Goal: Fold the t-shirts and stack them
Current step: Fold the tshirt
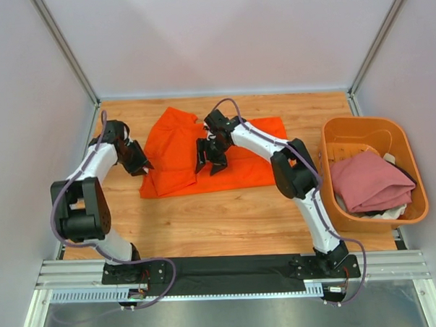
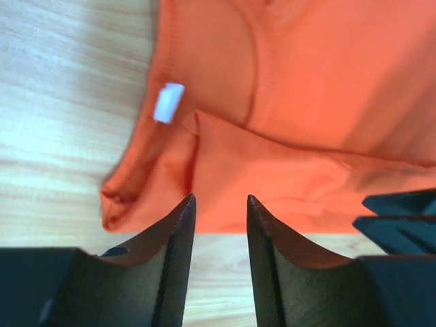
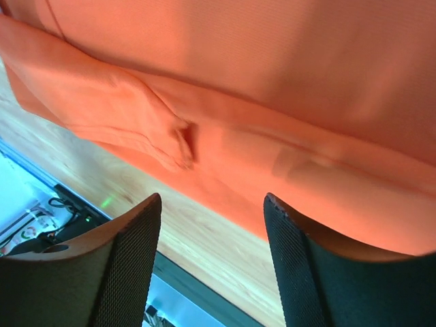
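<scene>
The bright orange t-shirt (image 1: 175, 152) lies partly folded on the wooden table, its left part doubled over. My left gripper (image 1: 140, 164) is at the shirt's left edge. In the left wrist view it (image 2: 220, 199) is open and empty, tips over the shirt's edge (image 2: 286, 197), near the collar with a white label (image 2: 168, 102). My right gripper (image 1: 210, 156) hovers over the shirt's middle. In the right wrist view it (image 3: 212, 197) is partly open and empty, above the shirt's lower edge (image 3: 225, 157). The dusty pink t-shirt (image 1: 368, 180) lies in the tub.
A rigid orange plastic tub (image 1: 361, 125) stands at the table's right side, holding the pink shirt and other cloth. Grey walls close the table at the left, back and right. A black strip and a metal rail (image 1: 230, 268) run along the near edge.
</scene>
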Tool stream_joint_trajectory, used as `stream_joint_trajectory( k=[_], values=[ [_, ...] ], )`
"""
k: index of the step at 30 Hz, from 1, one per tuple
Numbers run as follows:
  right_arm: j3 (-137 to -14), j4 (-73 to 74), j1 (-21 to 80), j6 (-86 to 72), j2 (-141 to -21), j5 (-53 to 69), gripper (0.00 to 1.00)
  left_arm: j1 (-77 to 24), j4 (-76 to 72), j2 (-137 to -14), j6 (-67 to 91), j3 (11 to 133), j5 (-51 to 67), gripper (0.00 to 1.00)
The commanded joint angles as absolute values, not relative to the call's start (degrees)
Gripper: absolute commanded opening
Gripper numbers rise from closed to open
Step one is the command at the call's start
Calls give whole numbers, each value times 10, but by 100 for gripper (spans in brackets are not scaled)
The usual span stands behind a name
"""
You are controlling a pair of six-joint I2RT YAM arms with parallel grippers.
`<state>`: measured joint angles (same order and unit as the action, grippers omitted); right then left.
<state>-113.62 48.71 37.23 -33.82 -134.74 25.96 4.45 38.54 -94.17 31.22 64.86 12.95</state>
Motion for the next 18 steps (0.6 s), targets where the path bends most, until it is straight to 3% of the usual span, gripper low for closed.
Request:
stream_joint_trajectory(
  k=[1,5,7,13,18],
  values=[
    [-1123,547,332,-301,-1276,214,64,37,382,-863,328,630,158,40],
    [-1064,530,280,-305,-1241,219,63,26,326,-866,367,590,218,29],
    [-1044,527,251,-302,-1227,209,57,18,282,-882,383,572,235,26],
    [-1029,550,220,-267,-1219,155,53,4,273,-956,431,567,188,22],
    [-940,527,221,-264,-1192,121,51,4,334,-979,433,571,124,22]
  ],
)
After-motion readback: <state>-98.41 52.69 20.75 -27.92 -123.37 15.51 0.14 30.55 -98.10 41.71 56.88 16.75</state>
